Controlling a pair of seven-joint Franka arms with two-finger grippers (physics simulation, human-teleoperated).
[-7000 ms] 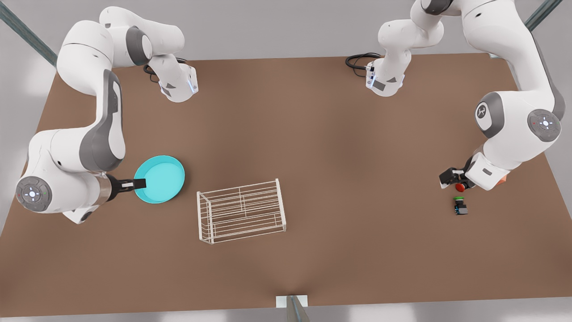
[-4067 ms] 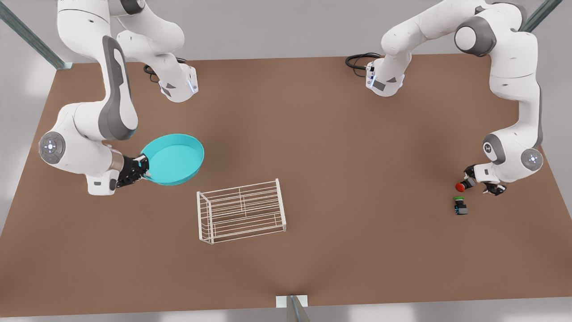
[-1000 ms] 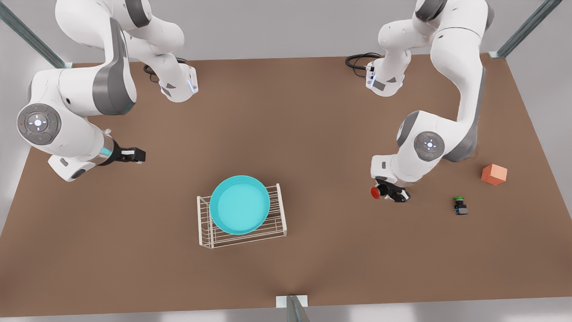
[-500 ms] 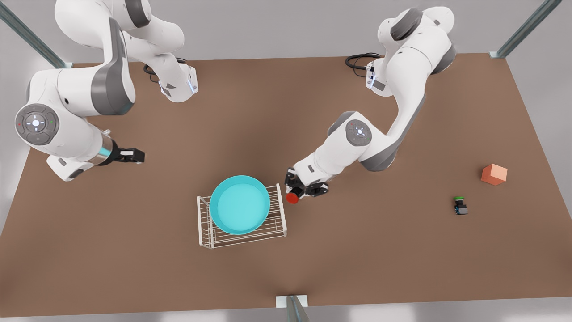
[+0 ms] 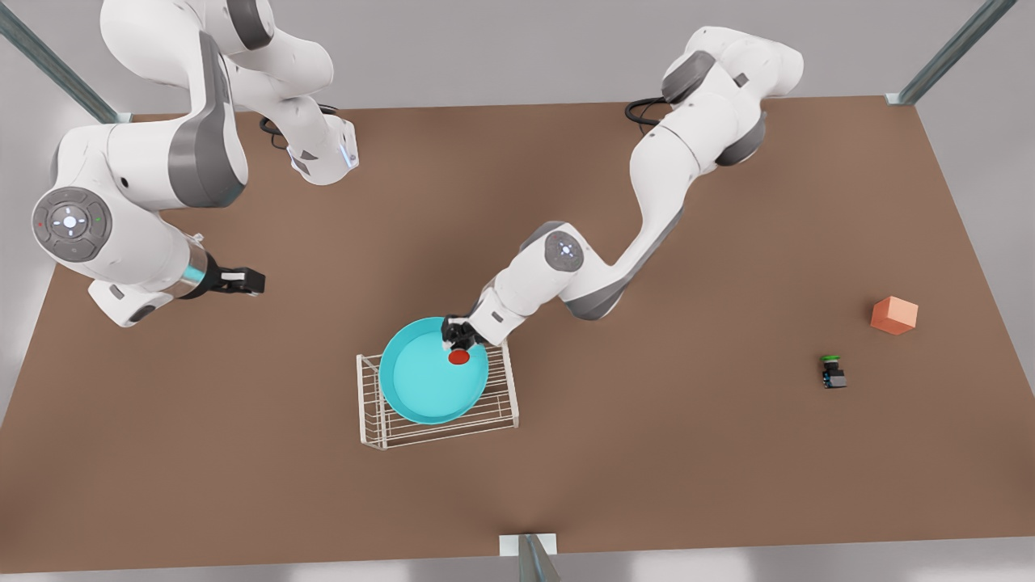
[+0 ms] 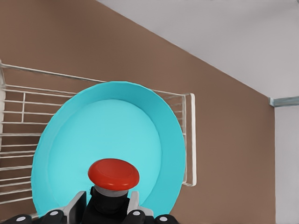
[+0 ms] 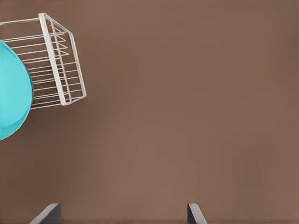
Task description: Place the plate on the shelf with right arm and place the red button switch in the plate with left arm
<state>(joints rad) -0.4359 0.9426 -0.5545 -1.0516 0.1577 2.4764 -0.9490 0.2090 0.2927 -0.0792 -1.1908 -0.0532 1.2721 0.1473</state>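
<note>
The turquoise plate (image 5: 420, 390) lies on top of the white wire shelf (image 5: 503, 404) in the middle of the table. My left gripper (image 5: 458, 336) hangs over the plate's side toward the front view's right, shut on the red button switch (image 5: 458, 356). In the left wrist view the red cap (image 6: 113, 174) sits between the fingers above the plate (image 6: 107, 135) and the shelf (image 6: 188, 135). My right gripper (image 5: 252, 280) waits open at the front view's left, apart from the shelf. Its view shows the plate's edge (image 7: 11, 100) and a shelf end (image 7: 60, 65).
A green-capped switch (image 5: 832, 372) and an orange cube (image 5: 893, 314) sit on the brown table at the front view's right. Both arm bases stand along the far edge.
My left gripper has carried the red button switch from beside the shelf to above the plate. The right arm has stayed still and the plate has stayed on the shelf.
</note>
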